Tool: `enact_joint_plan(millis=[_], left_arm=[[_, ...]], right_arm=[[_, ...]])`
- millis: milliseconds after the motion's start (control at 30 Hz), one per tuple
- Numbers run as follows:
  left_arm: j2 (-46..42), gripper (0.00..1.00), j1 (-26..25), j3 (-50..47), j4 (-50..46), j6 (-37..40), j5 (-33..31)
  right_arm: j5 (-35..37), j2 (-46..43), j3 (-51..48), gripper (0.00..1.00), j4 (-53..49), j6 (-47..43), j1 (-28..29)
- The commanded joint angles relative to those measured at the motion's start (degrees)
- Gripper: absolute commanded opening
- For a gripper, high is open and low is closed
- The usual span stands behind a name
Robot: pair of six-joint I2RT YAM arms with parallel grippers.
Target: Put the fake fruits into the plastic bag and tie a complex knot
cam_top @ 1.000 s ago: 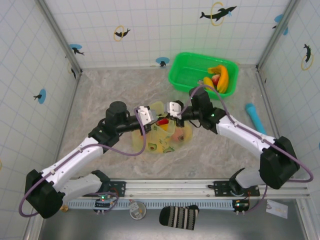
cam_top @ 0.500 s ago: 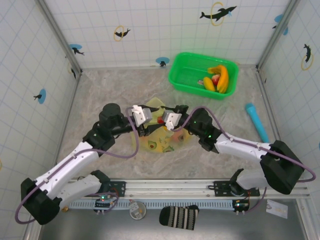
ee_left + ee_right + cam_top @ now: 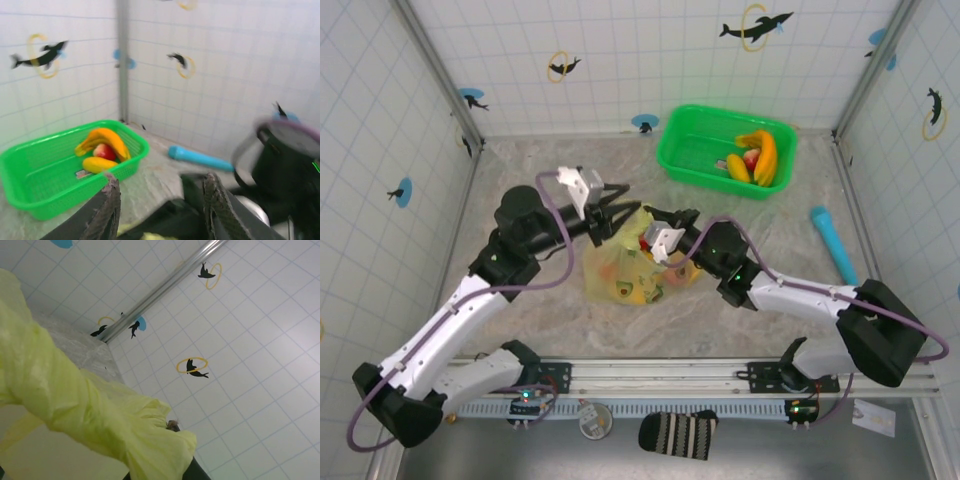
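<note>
Right hand [image 3: 650, 218]: clamped on a twisted strip of the plastic bag [image 3: 623, 272], mid-counter. Left hand [image 3: 161, 182]: fingers parted, poised at the bag's top. Fake fruits [image 3: 758, 158]: bananas and a red piece, in green basket [image 3: 692, 140], far right.

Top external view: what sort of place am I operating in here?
Probably a lab test cell, not a home: white gridded walls with dolphin stickers box in a marble-patterned table, with a metal mounting rail at its near edge.
</note>
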Motion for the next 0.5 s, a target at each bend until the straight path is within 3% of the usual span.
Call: enact_joint_plan(millis=[0, 133, 233, 467], left_arm=[[5.4, 0.39, 4.7, 2.8, -4.6, -17.2, -3.0], [10.6, 0.39, 12.3, 0.2, 1.7, -32.9, 12.9], [12.5, 0.39, 12.8, -3.4, 8.4, -40.5, 19.8], [13.1, 0.37, 12.8, -8.1, 19.4, -51.6, 25.8]], right_arm=[[-0.3, 0.1, -1.8, 0.0, 5.4, -0.8, 0.6], [-0.6, -0.1, -2.5, 0.0, 6.5, -1.9, 0.9], [-2.0, -0.1, -2.9, 0.0, 7.0, -3.6, 1.3], [-0.4, 2.0, -2.5, 0.0, 11.7, -7.1, 2.7]])
